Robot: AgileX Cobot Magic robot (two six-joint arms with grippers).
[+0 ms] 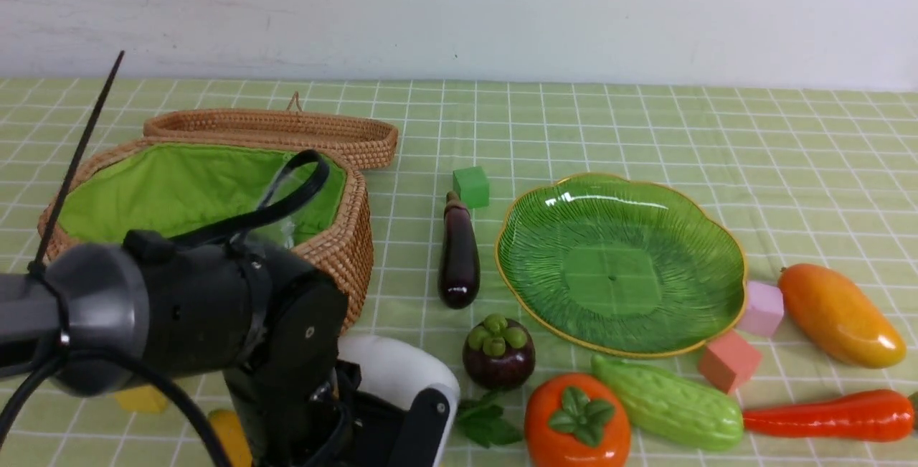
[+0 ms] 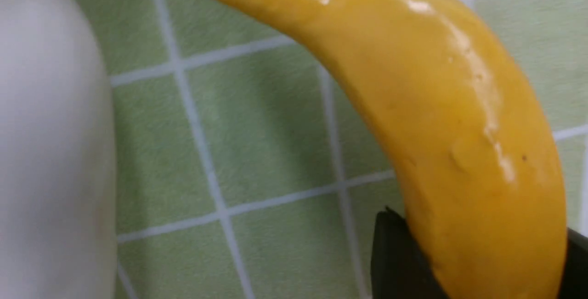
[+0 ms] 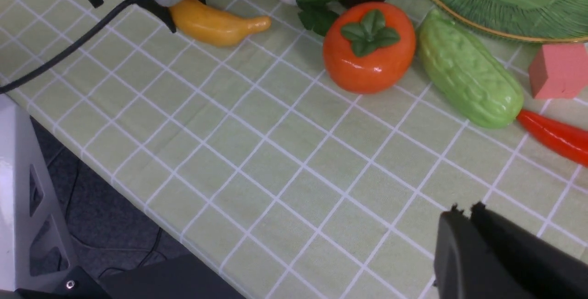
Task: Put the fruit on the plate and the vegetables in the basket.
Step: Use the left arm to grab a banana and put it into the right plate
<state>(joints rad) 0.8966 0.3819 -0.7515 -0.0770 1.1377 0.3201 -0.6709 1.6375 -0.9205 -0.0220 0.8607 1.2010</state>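
My left gripper point(image 2: 480, 225) is shut on the thick end of the yellow banana point(image 2: 436, 120), which is just off the cloth beside the white radish point(image 1: 394, 374). The arm hides this grip in the front view. My right gripper point(image 3: 465, 208) is shut and holds nothing, hovering over bare cloth near the table's front edge. The green plate point(image 1: 617, 266) holds nothing. Around it lie the eggplant point(image 1: 459, 252), mangosteen point(image 1: 498, 352), persimmon point(image 1: 577, 420), gourd point(image 1: 667, 402), carrot point(image 1: 825, 415) and mango point(image 1: 839, 315). The basket point(image 1: 344, 252) stands open at the left.
The wicker lid point(image 1: 287, 130) lies behind the basket. A green cube point(image 1: 471, 187) sits by the eggplant's stem. Pink point(image 1: 762, 308) and salmon point(image 1: 728, 361) cubes sit by the plate's right rim. A yellow cube point(image 1: 143, 399) lies under my left arm.
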